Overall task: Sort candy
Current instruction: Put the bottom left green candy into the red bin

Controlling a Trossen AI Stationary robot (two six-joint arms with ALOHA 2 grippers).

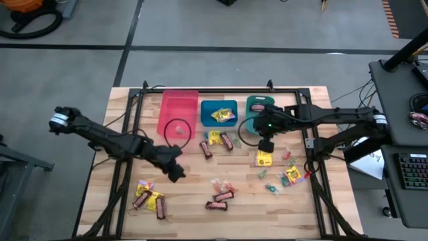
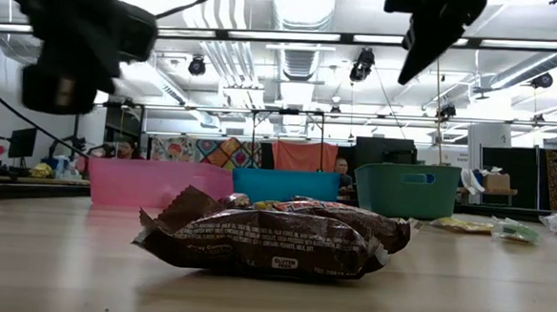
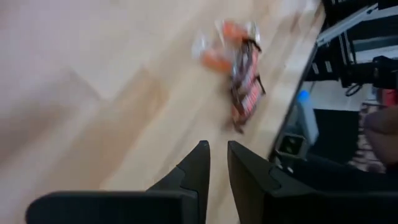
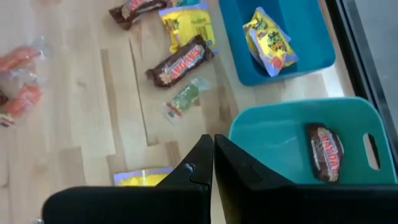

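Brown bar (image 2: pixel 274 240) crinkled, glossy | yellow packets (image 1: pixel 263 158) flat | candy scattered

Wrapped candy (image 1: pixel 221 196) scattered across table (image 1: pixel 194 214)

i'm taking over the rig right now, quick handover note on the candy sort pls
Left claw: near the table's middle, fingers slightly apart, holding nothing.
Right claw: shut and empty, beside the teal bin.
Done: two yellow packets in the blue bin, one brown bar in the teal bin, one small piece in the pink bin.
Left: yellow packets, brown bars and clear-wrapped pieces still scattered on the table.
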